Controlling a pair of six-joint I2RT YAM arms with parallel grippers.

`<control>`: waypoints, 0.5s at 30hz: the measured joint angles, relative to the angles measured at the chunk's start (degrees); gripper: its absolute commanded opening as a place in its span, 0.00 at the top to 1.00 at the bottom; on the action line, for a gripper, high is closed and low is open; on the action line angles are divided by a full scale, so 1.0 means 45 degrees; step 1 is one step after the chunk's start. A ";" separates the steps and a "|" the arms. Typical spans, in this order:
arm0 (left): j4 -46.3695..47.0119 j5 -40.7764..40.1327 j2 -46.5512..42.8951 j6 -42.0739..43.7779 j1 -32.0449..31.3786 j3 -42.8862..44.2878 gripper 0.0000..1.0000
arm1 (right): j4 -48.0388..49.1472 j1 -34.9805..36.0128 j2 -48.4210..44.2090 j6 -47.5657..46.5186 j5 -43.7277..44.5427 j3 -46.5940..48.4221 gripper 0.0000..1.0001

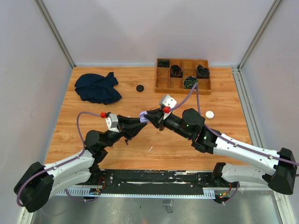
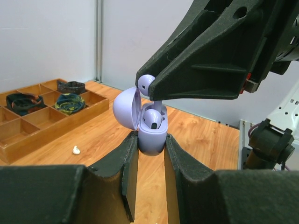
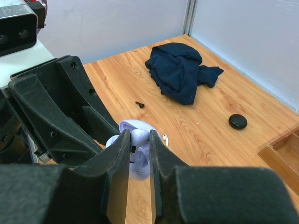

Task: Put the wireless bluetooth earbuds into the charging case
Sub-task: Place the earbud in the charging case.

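**Two claws meet over an open purple case**

The wood-grain desk carries a crumpled dark blue cloth at its far left. At the back, right of centre, is a wooden divided tray with coiled black cables in several compartments.

Mid-desk, the matte black left claw is clamped on the base of a smooth, rounded pale purple charging case, its lid swung open. The right claw is pinched on a glossy purple earbud just above the seated earbud already in its well.

A black round case and a white round case lie well apart. A white bud and a black bud lie loose on the wood.
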 measured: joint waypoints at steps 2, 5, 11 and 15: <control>0.0005 -0.0005 0.0000 -0.0053 0.0000 0.0000 1.00 | 0.0000 0.0000 0.0000 -0.0015 0.0000 0.0000 0.80; 0.0010 -0.0015 0.0000 -0.0112 -0.0005 0.0000 1.00 | -0.0005 0.0000 0.0000 -0.0102 0.0000 0.0000 0.78; 0.0015 -0.0034 0.0000 -0.0194 0.0000 0.0000 1.00 | -0.0044 0.0000 0.0000 -0.0301 -0.0039 0.0000 0.74; 0.0010 -0.0034 0.0000 -0.0238 0.0000 0.0000 1.00 | -0.0083 0.0000 0.0000 -0.0340 -0.0097 0.0000 0.69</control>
